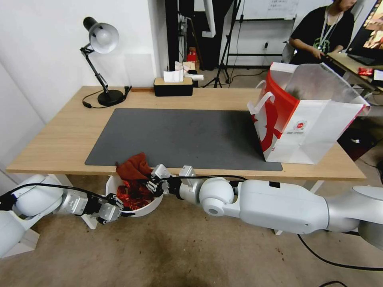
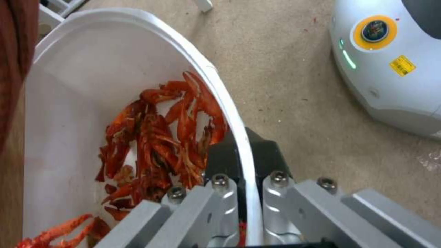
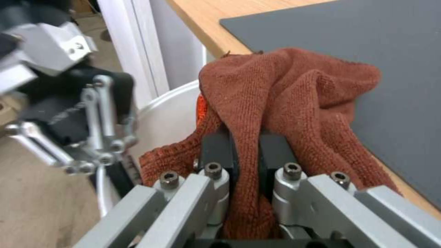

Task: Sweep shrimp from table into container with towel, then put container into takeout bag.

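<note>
Just below the table's (image 1: pixel 64 135) front edge hangs the white container (image 1: pixel 153 206), with my left gripper (image 1: pixel 115 210) shut on its rim (image 2: pixel 229 113), one finger inside the wall and one outside. Red-orange shrimp (image 2: pixel 161 137) lie piled in the bowl (image 2: pixel 69 103). My right gripper (image 1: pixel 153 181) is shut on the rust-brown towel (image 3: pixel 285 93), which drapes over the table edge and the container's mouth (image 1: pixel 133 167). The takeout bag (image 1: pixel 307 119) stands open at the table's right end.
A dark grey mat (image 1: pixel 179 137) covers the table's middle. A desk lamp (image 1: pixel 101 59) stands at the back left and a black tissue box (image 1: pixel 173 85) at the back centre. White table legs (image 3: pixel 133 51) stand near the bowl.
</note>
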You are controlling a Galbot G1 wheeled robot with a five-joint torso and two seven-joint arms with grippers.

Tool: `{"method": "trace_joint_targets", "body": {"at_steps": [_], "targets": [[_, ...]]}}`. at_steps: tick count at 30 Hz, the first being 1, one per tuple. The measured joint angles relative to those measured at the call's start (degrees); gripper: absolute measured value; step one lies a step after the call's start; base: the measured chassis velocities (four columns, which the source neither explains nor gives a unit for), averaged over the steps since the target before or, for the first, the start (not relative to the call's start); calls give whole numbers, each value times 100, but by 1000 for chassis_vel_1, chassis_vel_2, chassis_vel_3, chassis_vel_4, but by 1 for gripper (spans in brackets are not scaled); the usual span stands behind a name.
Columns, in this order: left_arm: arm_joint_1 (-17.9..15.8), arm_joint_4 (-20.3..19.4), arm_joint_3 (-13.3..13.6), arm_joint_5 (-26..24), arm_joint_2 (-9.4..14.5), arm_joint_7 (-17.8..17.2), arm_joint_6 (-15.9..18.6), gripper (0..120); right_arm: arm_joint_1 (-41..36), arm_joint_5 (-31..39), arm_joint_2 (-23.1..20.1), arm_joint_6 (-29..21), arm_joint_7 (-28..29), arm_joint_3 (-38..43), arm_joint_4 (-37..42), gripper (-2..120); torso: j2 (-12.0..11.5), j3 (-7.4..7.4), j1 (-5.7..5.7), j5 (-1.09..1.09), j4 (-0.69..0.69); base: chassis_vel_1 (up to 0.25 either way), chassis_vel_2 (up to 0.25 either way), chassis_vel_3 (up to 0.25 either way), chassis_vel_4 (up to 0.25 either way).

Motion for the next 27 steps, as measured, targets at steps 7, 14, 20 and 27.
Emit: {"method": "trace_joint_targets", "body": {"at_steps": [7,14,20,27], "targets": [[0,-2,-1,-2,-7,-2,3,0,8,50,-108,-35,-1,-10,198,4,0,0,0,0,0,0,0,0,0],[12,-32,-1,-2,3,-5,28,0,30,127,-512,-75,11,20,648,4,0,0,0,0,0,0,0,0,0],[16,-59,-1,-2,2,-9,81,0,-47,226,-690,-59,-54,170,869,4,0,0,0,1,0,0,0,0,0],[29,-71,-1,-2,-3,-10,94,0,-143,277,-678,18,-86,353,904,4,0,0,0,0,0,0,0,0,0]]}}
